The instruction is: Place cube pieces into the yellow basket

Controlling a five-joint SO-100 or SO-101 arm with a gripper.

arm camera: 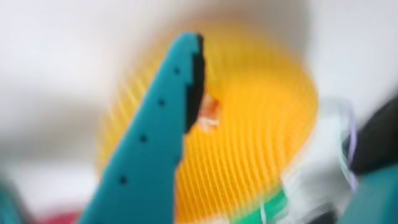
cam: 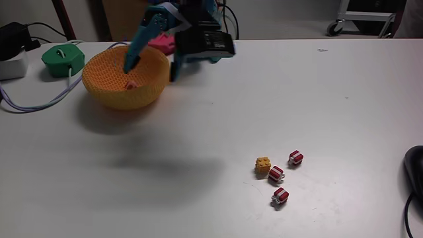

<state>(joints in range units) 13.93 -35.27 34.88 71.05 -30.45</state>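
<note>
1. Cubes: four lie on the white table (cam: 198, 132) in the fixed view, at lower right and well apart from the basket.
   - The yellow-orange studded cube (cam: 263, 165) sits at the left of the group.
   - One red banded cube (cam: 276, 174) is just beside it, touching or nearly so.
   - A second red cube (cam: 295, 157) lies up and to the right.
   - A third red cube (cam: 280, 195) lies below the others.
2. A fifth small reddish piece (cam: 131, 84) rests inside the basket on its floor. The wrist view shows it as a blurred red-and-white spot (arm camera: 209, 115) against the knit.
3. The yellow basket (cam: 125, 96) stands upright at upper left of the table in the fixed view. The wrist view looks down into its ribbed interior (arm camera: 261, 124).
4. The gripper (cam: 151, 66) hangs over the basket.
   - Its jaws are spread wide and hold nothing.
   - One teal finger (cam: 135, 46) reaches down into the basket opening, and its tip is near the piece inside.
   - The other finger (cam: 177, 69) hangs outside the basket's right rim.
   - In the wrist view one teal finger (arm camera: 155, 124) crosses the frame diagonally; the picture is motion-blurred.
5. A green round device (cam: 63, 58) sits left of the basket, with a pale cable (cam: 39, 102) looping across the table.
6. A pink object (cam: 158, 43) lies behind the basket, partly hidden by the arm.
7. A dark object (cam: 414, 172) shows at the right edge.
</note>
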